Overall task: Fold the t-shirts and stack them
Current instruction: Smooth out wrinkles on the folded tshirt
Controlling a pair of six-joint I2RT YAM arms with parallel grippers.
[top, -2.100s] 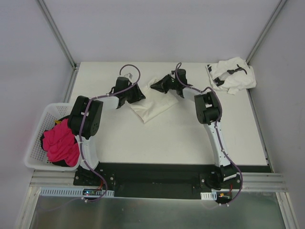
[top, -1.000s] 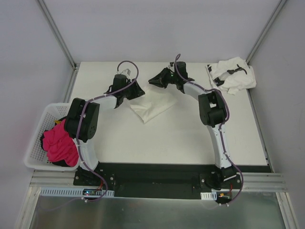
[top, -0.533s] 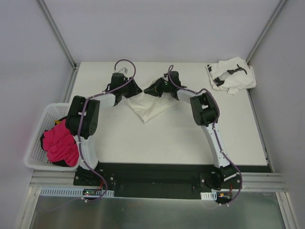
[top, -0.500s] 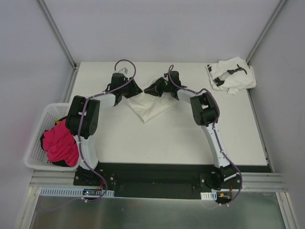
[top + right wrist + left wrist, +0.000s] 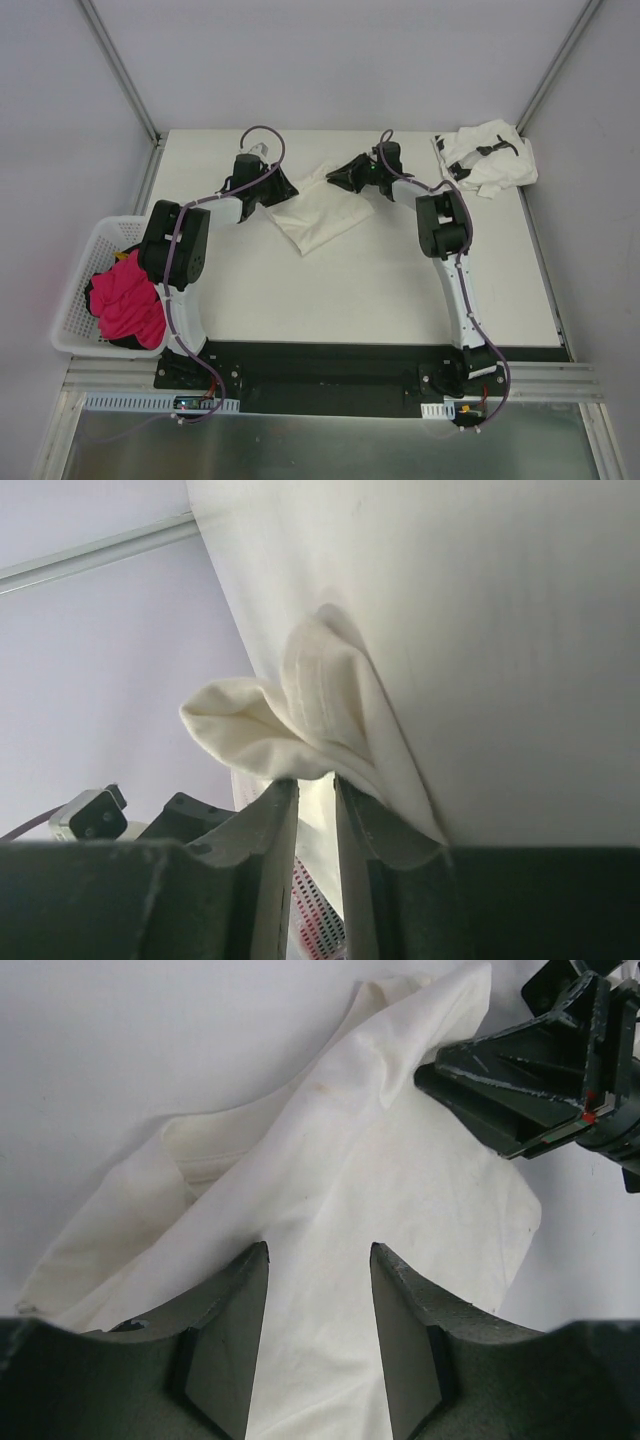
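Note:
The cream-white t-shirt (image 5: 318, 215) lies partly folded at the middle back of the table. My left gripper (image 5: 283, 188) hovers over its left part. In the left wrist view its jaws (image 5: 318, 1260) stand open above the cloth (image 5: 350, 1180), with nothing pinched. My right gripper (image 5: 345, 177) is at the shirt's far right corner. Its narrow jaws (image 5: 315, 780) are part open around a raised fold of the cream cloth (image 5: 300, 720). The white t-shirt with black marks (image 5: 487, 155) lies crumpled at the back right corner.
A white mesh basket (image 5: 72, 300) holding pink cloth (image 5: 125, 300) sits off the table's left edge beside the left arm. Grey walls and frame rails close in the back and both sides.
My right gripper has shifted a little to the right, and the cream cloth lies about where it was. The left gripper has barely moved.

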